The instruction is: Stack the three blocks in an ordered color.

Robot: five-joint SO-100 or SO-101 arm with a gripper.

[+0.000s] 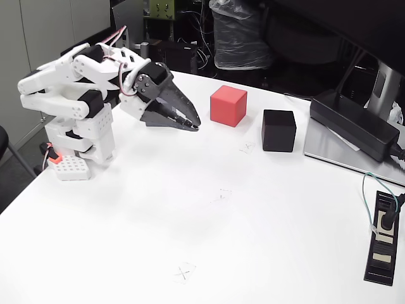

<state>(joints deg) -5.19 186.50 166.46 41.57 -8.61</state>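
In the fixed view, the white arm (69,95) sits folded at the left end of the white bench (190,240), its base standing near the bench's left edge. The dark gripper (193,125) points right and a little downward, its tips hanging well above the bench surface. The two fingers lie pressed together along their length with no gap to speak of between the tips, and nothing is held in them.

To the right of the gripper, a short way off and not touching it, sits the red block (228,106), flat on the bench with one corner turned toward the camera. Further right and slightly nearer the camera stands the black block (279,130), also flat on the bench, apart from the red one with bare bench between them. A third, blue-grey cube is partly in sight behind the gripper; none rests on another.

Behind the black block, along the right side, lies a long black power brick (354,123) on a grey monitor base (345,158), with the monitor's stand (383,82) rising behind it. At the lower right edge, a black power strip (383,237) lies on the bench with a plug and a greenish cable (370,190) going into it.

A few faint pencil-like cross marks (184,272) show on the bench, one in front of the black block, one near the middle and one toward the near edge.
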